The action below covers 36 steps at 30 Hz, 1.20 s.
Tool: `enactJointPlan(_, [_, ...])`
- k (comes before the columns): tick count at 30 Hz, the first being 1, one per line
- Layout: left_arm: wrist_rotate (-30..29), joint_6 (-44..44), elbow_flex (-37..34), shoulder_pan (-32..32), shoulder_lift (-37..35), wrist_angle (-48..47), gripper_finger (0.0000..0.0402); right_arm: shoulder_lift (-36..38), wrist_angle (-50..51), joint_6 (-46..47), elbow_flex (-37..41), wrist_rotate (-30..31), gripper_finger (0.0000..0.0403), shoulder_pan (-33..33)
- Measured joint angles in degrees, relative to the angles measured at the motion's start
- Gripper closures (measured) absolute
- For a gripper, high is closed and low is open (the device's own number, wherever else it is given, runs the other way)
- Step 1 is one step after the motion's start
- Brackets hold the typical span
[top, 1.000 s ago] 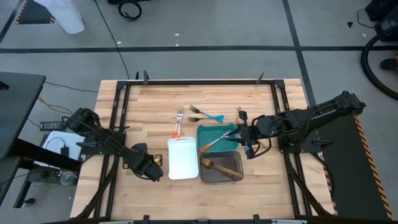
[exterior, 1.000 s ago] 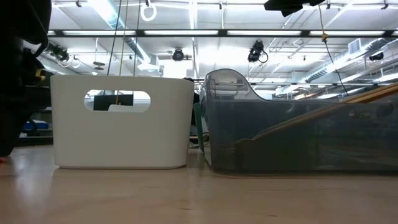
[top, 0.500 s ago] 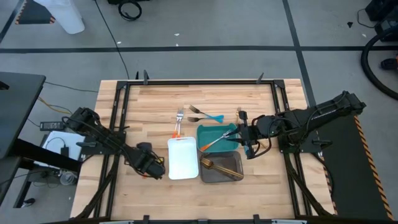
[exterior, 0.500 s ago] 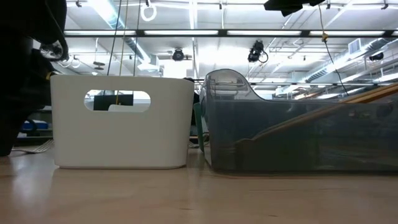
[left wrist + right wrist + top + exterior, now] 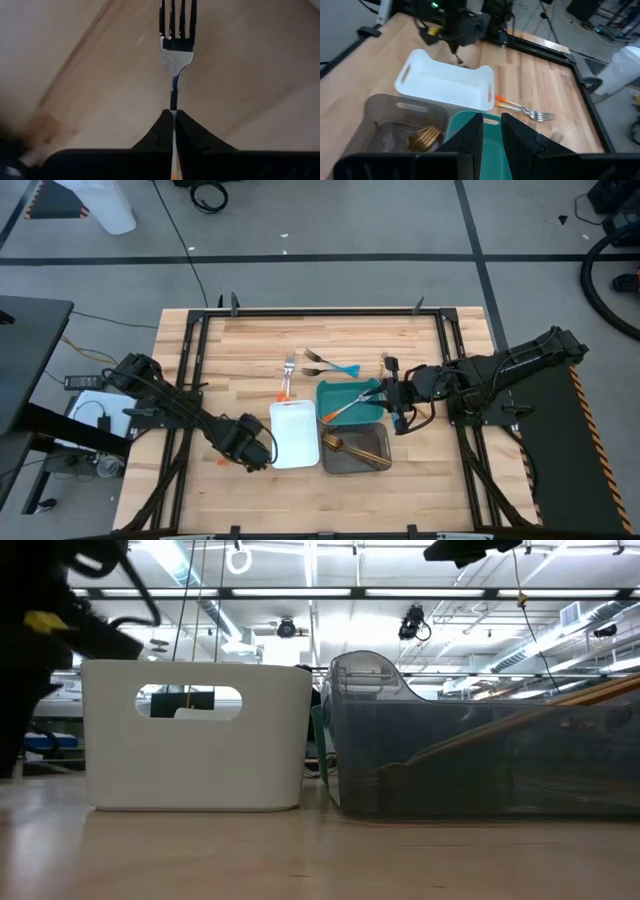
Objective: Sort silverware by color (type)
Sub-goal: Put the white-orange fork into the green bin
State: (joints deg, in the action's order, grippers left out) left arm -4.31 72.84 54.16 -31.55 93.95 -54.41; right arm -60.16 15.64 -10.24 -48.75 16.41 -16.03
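My left gripper (image 5: 252, 450) is by the near left corner of the white tray (image 5: 294, 434), shut on a silver-headed fork (image 5: 176, 45) with an orange handle (image 5: 222, 462). My right gripper (image 5: 388, 395) hovers at the right side of the teal tray (image 5: 336, 390), its fingers a little apart. A second orange-handled fork (image 5: 345, 408) slants across that tray, its silver end reaching my right gripper. Gold utensils (image 5: 350, 448) lie in the grey tray (image 5: 378, 438). More orange-handled forks (image 5: 287, 375) and blue-handled forks (image 5: 330, 365) lie on the table beyond the trays. My left gripper pinches the fork's thin neck (image 5: 173, 102) between its two fingers, just below the head. The fork lies along the fingers, tines pointing ahead of them, the orange handle running back behind them. My right gripper: I cannot tell whether it touches the slanting fork; the gripper hides that end.
The three trays stand side by side mid-table, white on the left, teal behind grey on the right. A small brownish piece (image 5: 383, 362) lies beyond the teal tray. Bare wood stretches along the far edge and on both sides. A black frame (image 5: 320, 311) rims the table.
My left gripper has moved toward the table's right edge, closing in on the white tray. The fork head that lay on the table at the left of the low view half a second ago is gone from there. My right arm has kept still.
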Motion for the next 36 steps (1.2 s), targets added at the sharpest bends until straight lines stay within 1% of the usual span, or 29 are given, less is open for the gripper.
enactJointPlan(3, [-0.46, -7.67, 3.32, -0.01, 0.00, -4.18, 0.0391, 0.00, -0.06, 0.00, 0.00, 1.81, 0.0323, 0.01])
enactJointPlan(7, [-2.65, -15.39, 9.26, -0.02, -0.09, -12.74, 0.0391, 0.00, -0.13, 0.54, 0.00, 3.26, 0.0323, 0.00])
enactJointPlan(9, [-5.24, -18.11, 12.92, -0.02, -0.11, -17.81, 0.0391, 0.00, -0.13, 2.10, 0.00, 3.44, 0.0323, 0.02])
enactJointPlan(12, [-11.63, -21.46, 18.36, 0.31, -0.18, -23.20, 0.0391, 0.00, -0.13, 5.44, 0.00, 3.44, 0.0323, 0.00])
enactJointPlan(16, [-17.57, -27.57, 23.83, 2.75, -0.24, -23.05, 0.0391, 0.00, -0.06, 9.85, 0.00, 3.46, 0.0323, 0.00])
enactJointPlan(19, [-19.36, -32.36, 25.44, 5.93, -0.26, -18.87, 0.0390, 0.00, 0.61, 14.28, 0.00, 3.47, 0.0323, -0.02])
enactJointPlan(24, [-20.09, -37.05, 25.45, 13.32, -0.24, -7.45, 0.0390, 0.00, 5.28, 22.76, 0.00, 3.47, 0.0323, -0.07])
enactJointPlan(26, [-19.83, -39.57, 25.45, 16.53, -0.22, -1.24, 0.0390, 0.00, 7.95, 26.17, 0.00, 3.66, 0.0323, -0.09])
enactJointPlan(29, [-16.98, -44.62, 25.45, 21.06, -0.22, 8.29, 0.0390, 0.00, 12.80, 32.16, 0.00, 5.63, 0.0323, -0.11])
enactJointPlan(33, [-10.02, -48.69, 25.52, 26.26, 0.74, 22.52, 0.0390, 0.00, 20.63, 40.57, 0.00, 11.40, 0.0323, -0.11])
enactJointPlan(36, [-7.95, -52.61, 25.50, 28.64, 2.70, 32.38, 0.0390, 0.06, 24.85, 44.11, 0.00, 15.53, 0.0323, -0.11])
